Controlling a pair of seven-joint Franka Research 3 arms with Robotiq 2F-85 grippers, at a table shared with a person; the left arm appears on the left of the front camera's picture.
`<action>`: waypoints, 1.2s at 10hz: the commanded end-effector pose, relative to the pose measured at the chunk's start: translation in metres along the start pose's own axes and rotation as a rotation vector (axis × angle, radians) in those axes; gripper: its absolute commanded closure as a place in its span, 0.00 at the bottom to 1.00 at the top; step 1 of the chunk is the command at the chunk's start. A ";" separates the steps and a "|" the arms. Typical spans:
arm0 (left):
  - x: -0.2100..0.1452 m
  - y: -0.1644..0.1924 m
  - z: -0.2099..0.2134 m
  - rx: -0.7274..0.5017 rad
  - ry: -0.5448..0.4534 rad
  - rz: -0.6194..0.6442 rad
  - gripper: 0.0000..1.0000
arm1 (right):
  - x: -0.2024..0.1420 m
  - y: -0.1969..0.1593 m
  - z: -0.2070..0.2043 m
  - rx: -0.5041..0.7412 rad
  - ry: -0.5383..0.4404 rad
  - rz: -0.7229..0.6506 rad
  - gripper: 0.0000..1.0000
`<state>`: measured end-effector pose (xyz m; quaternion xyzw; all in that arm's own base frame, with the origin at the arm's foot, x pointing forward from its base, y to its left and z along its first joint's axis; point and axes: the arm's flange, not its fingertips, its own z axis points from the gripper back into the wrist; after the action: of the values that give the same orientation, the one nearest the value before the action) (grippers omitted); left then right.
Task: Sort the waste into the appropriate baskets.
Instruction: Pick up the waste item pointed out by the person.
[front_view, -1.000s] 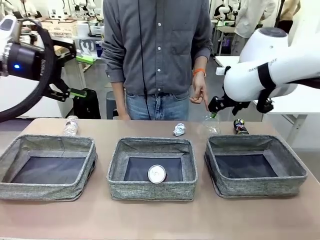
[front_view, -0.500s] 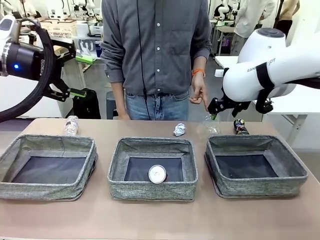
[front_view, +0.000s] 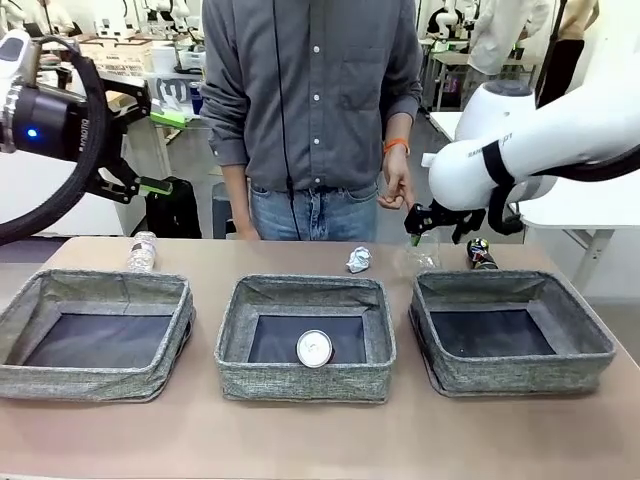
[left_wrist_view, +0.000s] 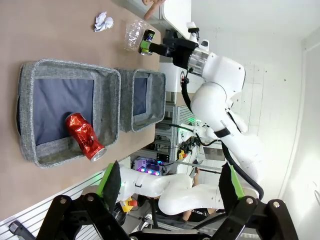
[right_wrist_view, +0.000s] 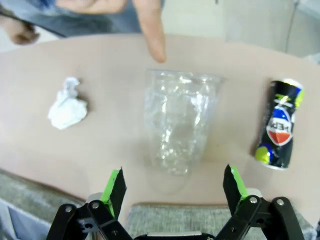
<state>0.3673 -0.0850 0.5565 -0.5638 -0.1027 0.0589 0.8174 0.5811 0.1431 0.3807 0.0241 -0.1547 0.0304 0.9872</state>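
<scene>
Right wrist view: right gripper has its jaws wide apart and empty, lined up on the cup so the fingers straddle it. The cup looks to lie on its side near the far edge of the table, mouth toward the person, just behind the right basket. A finger of the person points at the cup rim, likely flagging it as the next pick. Beside the cup toward the far right corner, apart from it, lies the dark can. On the other side is the paper ball, behind the middle basket. The bottle sits at the far edge behind the left basket. Waste is lined along the far edge, probably so basket openings are free for drops. The middle basket already holds the red can, on its side. Meanwhile the left gripper is spread open and empty, high over the left side, out of the right arm's way. Judgement: approach step on the cup, four items left. Risk: thin crushed plastic may buckle or squirt out when clamped.
</scene>
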 end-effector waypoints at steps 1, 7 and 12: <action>0.000 0.001 0.001 -0.004 0.003 -0.019 0.00 | 0.018 0.014 -0.016 -0.033 -0.018 -0.068 0.00; 0.000 0.001 0.001 -0.004 0.003 -0.019 0.00 | 0.029 0.008 -0.072 -0.084 -0.008 -0.192 0.00; 0.000 0.001 0.001 -0.004 0.003 -0.019 0.00 | 0.031 0.004 -0.080 -0.060 -0.001 -0.219 0.20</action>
<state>0.3673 -0.0849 0.5565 -0.5637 -0.1027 0.0590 0.8174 0.6313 0.1491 0.3143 0.0149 -0.1452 -0.0645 0.9872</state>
